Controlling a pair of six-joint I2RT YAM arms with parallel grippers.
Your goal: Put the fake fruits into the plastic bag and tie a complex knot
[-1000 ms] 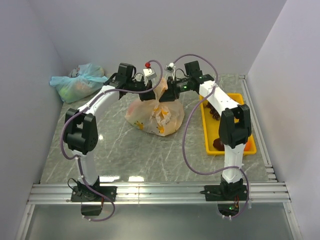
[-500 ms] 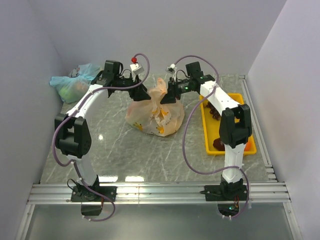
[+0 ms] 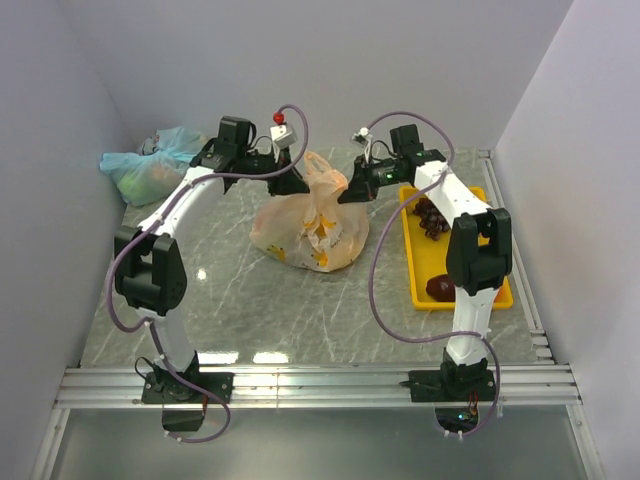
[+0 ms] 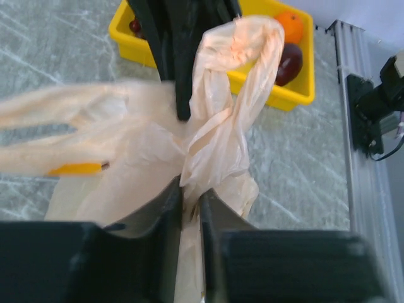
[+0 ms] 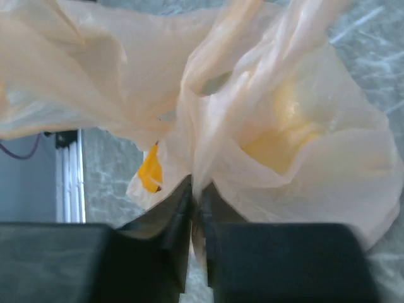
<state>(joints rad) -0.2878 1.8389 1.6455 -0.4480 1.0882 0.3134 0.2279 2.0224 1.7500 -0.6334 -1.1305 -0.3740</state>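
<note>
The peach plastic bag [image 3: 310,228] sits mid-table, bulging with fake fruits; a yellow one [image 5: 284,129] shows through its skin. Its two handles rise and cross in a bunched twist [image 3: 322,188] between the grippers. My left gripper [image 3: 298,183] is shut on one handle strand [image 4: 214,139], with the film pinched between its fingers [image 4: 190,197]. From the other side my right gripper [image 3: 352,191] is shut on the other strand [image 5: 197,192]. A handle loop [image 4: 246,44] arches up beside the right gripper's black fingers [image 4: 180,63].
A yellow tray [image 3: 497,295] lies on the right with purple grapes [image 3: 431,215], a maroon fruit [image 3: 443,288] and an orange [image 4: 290,25]. A pale blue-green tied bag [image 3: 150,165] rests at the back left corner. Walls close in on three sides.
The left gripper let go, swung out to the left, then came back and closed on a handle. The right gripper drew its handle slightly right and tightened.
</note>
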